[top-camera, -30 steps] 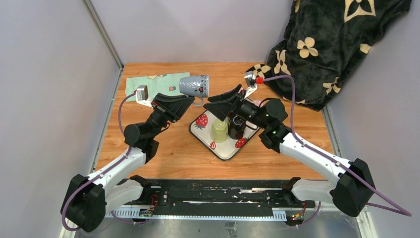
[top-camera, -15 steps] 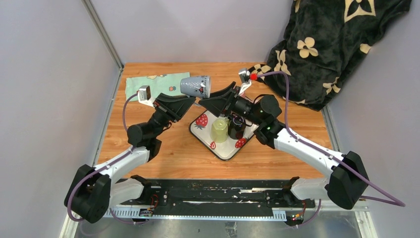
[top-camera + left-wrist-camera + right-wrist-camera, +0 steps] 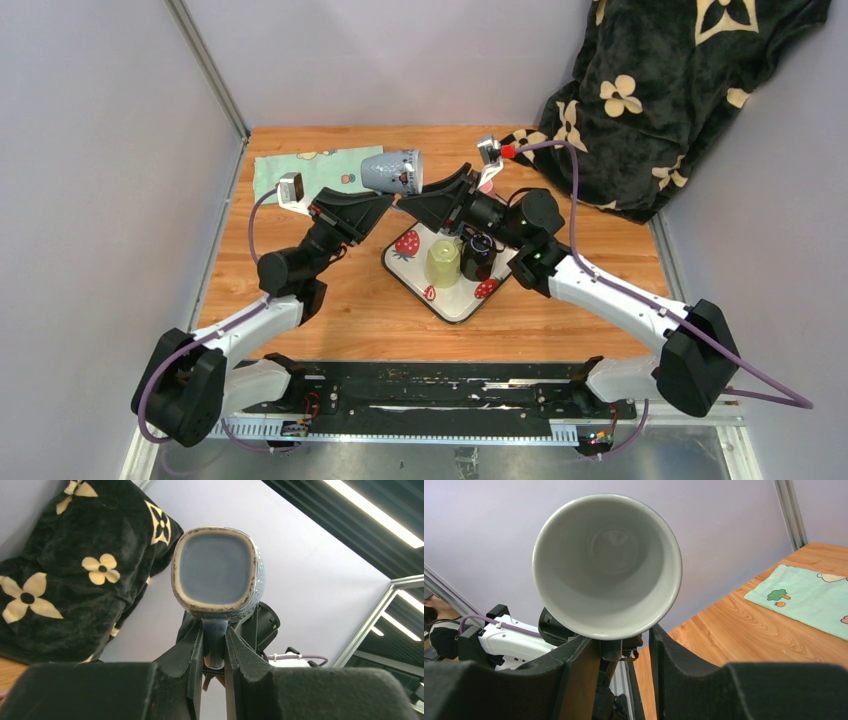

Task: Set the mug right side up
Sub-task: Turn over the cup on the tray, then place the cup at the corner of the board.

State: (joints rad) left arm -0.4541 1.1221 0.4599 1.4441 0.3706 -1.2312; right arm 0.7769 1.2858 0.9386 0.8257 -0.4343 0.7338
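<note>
Left wrist view: grey-blue ceramic mug (image 3: 216,570) pinched by handle in left gripper (image 3: 214,630); right gripper (image 3: 621,642) part-spread, empty; mug writing unreadable.

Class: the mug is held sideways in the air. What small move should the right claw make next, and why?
Probably close the right claw on the handle of the mug. The left claw pinches the handle, the mug lies sideways with its mouth facing the right claw, whose jaws stand open just below the rim. A second grip should let it be turned upright.
</note>
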